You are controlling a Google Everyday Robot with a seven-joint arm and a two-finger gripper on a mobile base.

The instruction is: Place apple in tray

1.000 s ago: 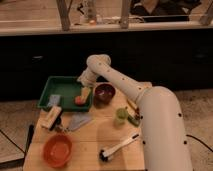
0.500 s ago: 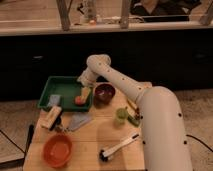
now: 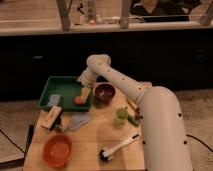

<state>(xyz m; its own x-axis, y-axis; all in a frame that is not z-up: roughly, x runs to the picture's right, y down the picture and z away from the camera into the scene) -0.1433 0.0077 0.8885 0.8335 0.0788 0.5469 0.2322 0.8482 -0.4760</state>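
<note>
The green tray (image 3: 62, 85) lies at the table's back left. The small orange-red apple (image 3: 79, 101) sits inside it, near its front right corner. My gripper (image 3: 85, 93) reaches down from the arm's elbow (image 3: 97, 65) into the tray, right above the apple and touching or nearly touching it. I cannot tell whether it still grips the apple.
A pale blue object (image 3: 54, 100) lies in the tray. A dark red bowl (image 3: 105, 93) stands just right of the tray. On the table there are also a large orange bowl (image 3: 57, 149), a green cup (image 3: 121, 115), a brush (image 3: 117, 147), a wooden block (image 3: 51, 117) and a grey cloth (image 3: 77, 120).
</note>
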